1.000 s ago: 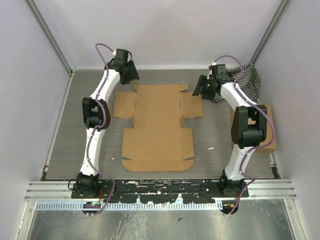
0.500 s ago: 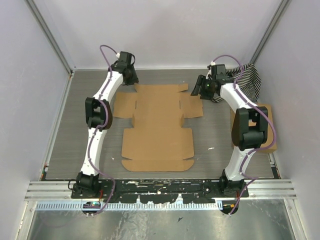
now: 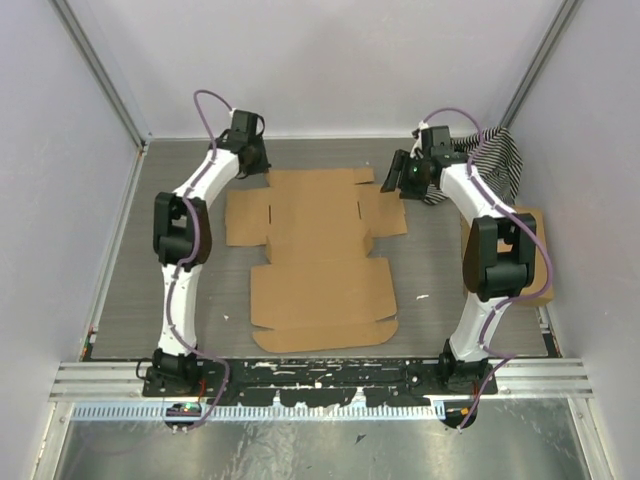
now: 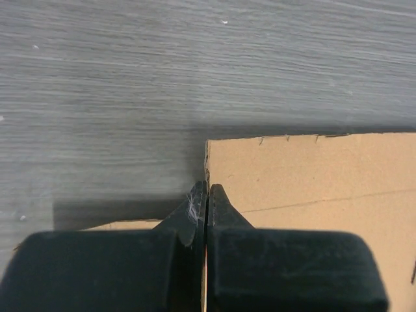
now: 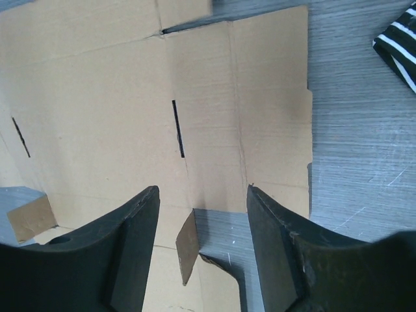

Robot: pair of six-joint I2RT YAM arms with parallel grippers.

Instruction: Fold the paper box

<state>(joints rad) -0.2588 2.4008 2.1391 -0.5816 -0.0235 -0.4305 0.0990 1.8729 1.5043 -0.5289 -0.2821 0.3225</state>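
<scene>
The paper box (image 3: 320,255) is a flat brown die-cut sheet lying mid-table. My left gripper (image 3: 260,165) points down at its far-left corner. In the left wrist view its jaws (image 4: 207,185) are pressed together right on the sheet's side edge (image 4: 305,175), with only a thin brown line in the seam. I cannot tell whether cardboard is pinched. My right gripper (image 3: 402,180) hovers open over the sheet's far-right side flap (image 5: 273,97). A small raised tab (image 5: 188,250) stands below and nearer than its fingers (image 5: 201,190), touching neither.
A black-and-white striped cloth (image 3: 495,160) lies at the back right, close to the right arm. A larger brown box (image 3: 538,262) sits by the right wall, partly under that arm. Walls close in on three sides; a metal rail (image 3: 320,372) runs along the near edge.
My left gripper closed from open and settled onto the sheet's far-left corner. The sheet slid slightly nearer and turned a little, its near edge moving right. The right arm stayed put.
</scene>
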